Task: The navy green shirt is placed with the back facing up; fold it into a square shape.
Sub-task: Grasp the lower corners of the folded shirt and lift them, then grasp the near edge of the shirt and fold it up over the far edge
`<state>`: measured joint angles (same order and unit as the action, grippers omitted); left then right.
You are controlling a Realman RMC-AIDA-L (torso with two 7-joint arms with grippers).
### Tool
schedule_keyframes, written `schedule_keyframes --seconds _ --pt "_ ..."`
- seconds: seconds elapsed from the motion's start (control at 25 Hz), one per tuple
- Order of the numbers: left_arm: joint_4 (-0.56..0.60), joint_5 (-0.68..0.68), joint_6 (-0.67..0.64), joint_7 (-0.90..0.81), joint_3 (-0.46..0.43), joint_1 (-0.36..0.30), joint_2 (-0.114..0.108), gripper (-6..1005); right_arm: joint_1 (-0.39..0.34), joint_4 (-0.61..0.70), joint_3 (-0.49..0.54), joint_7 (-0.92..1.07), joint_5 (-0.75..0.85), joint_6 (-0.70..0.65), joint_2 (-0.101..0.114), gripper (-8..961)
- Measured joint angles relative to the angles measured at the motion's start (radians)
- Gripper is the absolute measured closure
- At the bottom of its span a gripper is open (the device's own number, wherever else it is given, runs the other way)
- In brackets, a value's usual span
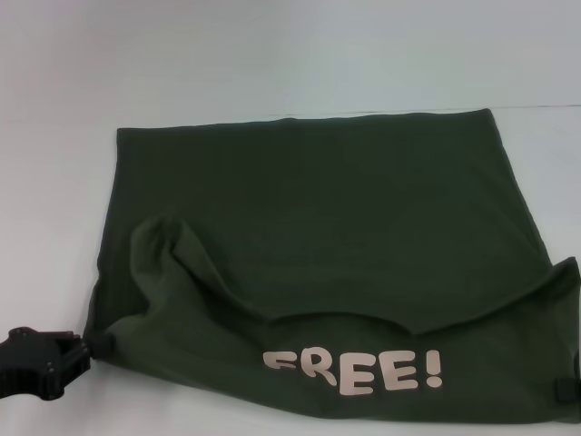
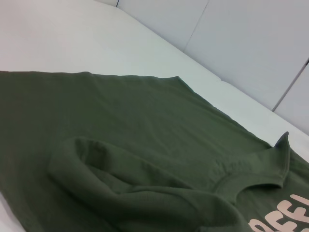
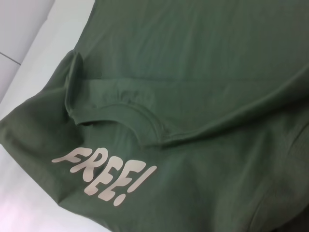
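One gripper shows plainly: the left gripper [image 1: 88, 346] sits at the table's near left corner, its black fingers pinched closed on the near left corner of the dark green shirt [image 1: 318, 227]. At the near right edge of the head view only a small black tip of the right gripper [image 1: 569, 389] peeks past the shirt's near right corner; whether it is clenched or released cannot be told.

The shirt lies spread over the middle of the white table [image 1: 272, 64]. Its nearest strip is turned over so the printed side faces up, showing the cream letters "FREE!" [image 1: 356, 370] close to the near edge, right of centre. Just behind the letters runs the curved neckline [image 1: 336, 318] of the folded-over part. On the left, the turned fabric bulges in a loose, rounded fold [image 1: 168, 250]; on the right it rises to a point at the shirt's right edge.

Farther back the plain fabric lies flat, ending in a straight hem toward the table's far edge.
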<state>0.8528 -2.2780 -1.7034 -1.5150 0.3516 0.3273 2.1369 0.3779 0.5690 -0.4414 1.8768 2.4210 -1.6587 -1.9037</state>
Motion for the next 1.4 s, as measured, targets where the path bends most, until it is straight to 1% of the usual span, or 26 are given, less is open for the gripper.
schedule_keyframes --seconds 0.08,0.28,0.6,0.92,1.12,1.4 --pt "0.000 0.000 0.000 0.000 -0.001 0.000 0.000 997 0.001 0.000 0.002 -0.004 0.000 -0.002 0.000 875" --pt "0.001 0.000 -0.001 -0.001 -0.010 -0.006 0.000 997 -0.010 0.000 0.035 -0.046 -0.002 -0.024 0.000 910" --pt "0.005 -0.001 -0.050 -0.009 -0.070 -0.028 -0.001 997 -0.049 -0.012 0.106 -0.144 -0.004 -0.086 0.000 909" --pt "0.009 -0.025 -0.111 -0.009 -0.077 -0.051 0.001 997 -0.078 -0.012 0.137 -0.188 -0.003 -0.109 0.001 908" --pt "0.004 -0.054 -0.152 -0.002 -0.077 -0.052 0.005 997 -0.082 -0.011 0.154 -0.199 -0.003 -0.112 0.010 908" --pt "0.000 -0.055 -0.154 -0.004 -0.087 -0.053 0.005 997 -0.089 -0.003 0.156 -0.218 0.001 -0.134 0.012 907"
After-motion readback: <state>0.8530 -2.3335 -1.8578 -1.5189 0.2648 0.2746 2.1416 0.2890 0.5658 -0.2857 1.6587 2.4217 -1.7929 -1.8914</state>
